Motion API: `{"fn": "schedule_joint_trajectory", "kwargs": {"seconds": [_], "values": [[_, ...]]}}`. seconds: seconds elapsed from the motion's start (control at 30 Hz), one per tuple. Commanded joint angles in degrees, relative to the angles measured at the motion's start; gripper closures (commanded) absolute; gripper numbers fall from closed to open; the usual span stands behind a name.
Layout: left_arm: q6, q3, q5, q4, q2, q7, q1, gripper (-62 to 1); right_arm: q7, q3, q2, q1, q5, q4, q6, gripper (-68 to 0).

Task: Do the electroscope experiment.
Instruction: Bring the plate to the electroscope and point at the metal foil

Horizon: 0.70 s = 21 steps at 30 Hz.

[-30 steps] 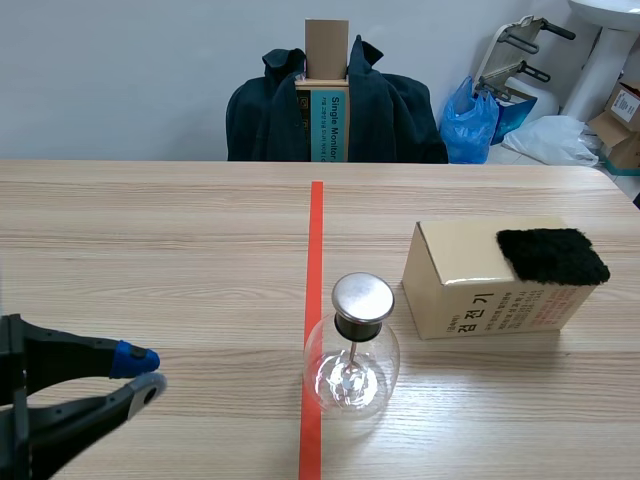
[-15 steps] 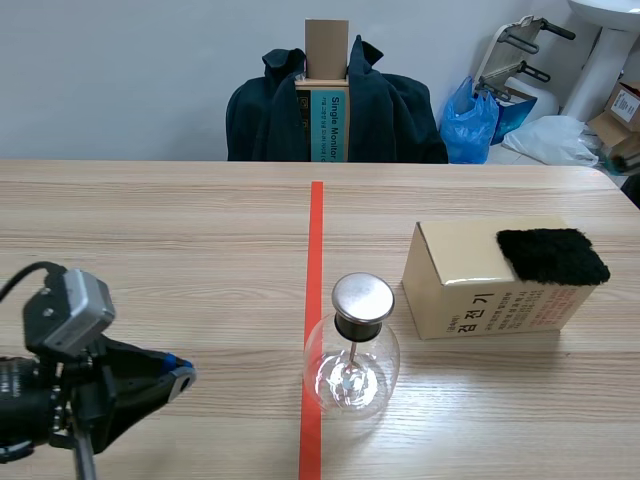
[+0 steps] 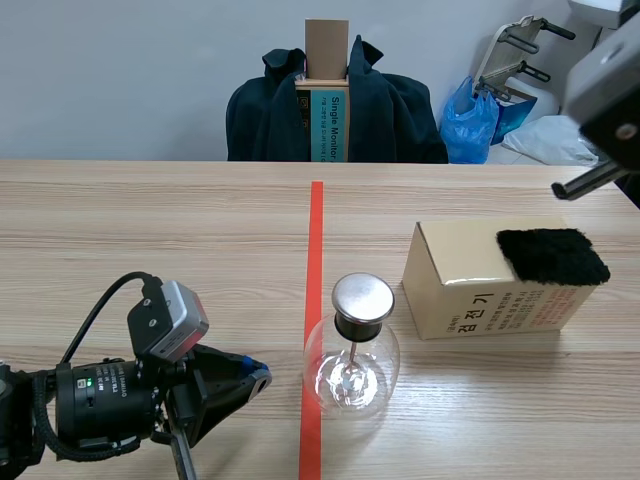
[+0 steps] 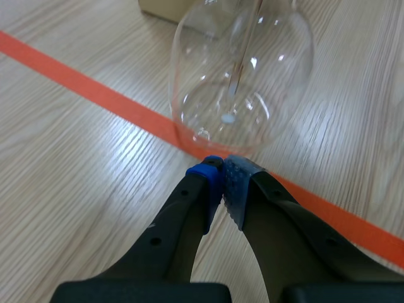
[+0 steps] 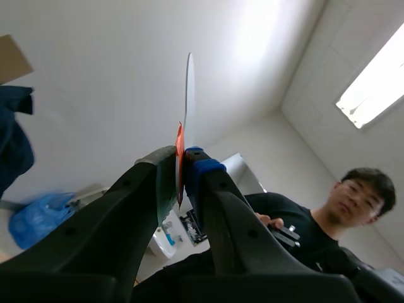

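The electroscope is a clear glass flask point(image 3: 352, 368) with a round metal cap point(image 3: 362, 297), standing on the orange-red tape line. My left gripper point(image 3: 256, 379) is held low over the table just left of it, fingers shut on nothing. In the left wrist view the shut gripper point(image 4: 221, 174) points at the flask point(image 4: 243, 76), a short way from the glass. My right arm point(image 3: 610, 85) is raised at the far right. The right gripper point(image 5: 183, 155) points upward, shut on a thin white disc point(image 5: 188, 101) with a red lower end.
A cardboard box point(image 3: 470, 285) lies right of the flask with a black furry cloth point(image 3: 552, 255) on its top. A chair draped with a dark coat point(image 3: 335, 110) stands behind the table. A person point(image 5: 353, 202) shows in the right wrist view.
My left arm has swung in from the lower left toward the flask, and its fingers have closed. The right arm has come into sight at the upper right.
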<state>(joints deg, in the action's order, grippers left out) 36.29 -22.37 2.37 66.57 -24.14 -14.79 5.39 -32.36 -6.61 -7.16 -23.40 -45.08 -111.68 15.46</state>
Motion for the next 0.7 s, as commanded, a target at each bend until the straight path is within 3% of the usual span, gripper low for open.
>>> {"fn": "schedule_joint_trajectory", "kwargs": {"seconds": [0.0,0.27,0.37,0.67], "values": [[0.28,-0.17,0.76,1.22,-0.33,-0.72,0.15,-1.7,-1.20,-0.04,-0.59,0.09,-0.79,0.50,-0.07,-0.9],[-0.57,-0.87,0.46,1.20,0.17,-0.72,0.00,-1.7,-6.51,-0.07,-0.59,-2.58,-10.14,9.33,-0.44,-0.9],[-1.03,-0.87,-1.49,1.20,0.63,-0.66,0.00,-1.7,-7.78,-0.07,-0.57,-2.62,-12.74,12.76,-0.26,-0.9],[-1.03,-0.87,-1.60,1.20,0.61,-0.63,0.00,-1.7,-13.07,-0.07,-0.31,-2.49,-19.85,20.65,1.05,-0.9]]}}
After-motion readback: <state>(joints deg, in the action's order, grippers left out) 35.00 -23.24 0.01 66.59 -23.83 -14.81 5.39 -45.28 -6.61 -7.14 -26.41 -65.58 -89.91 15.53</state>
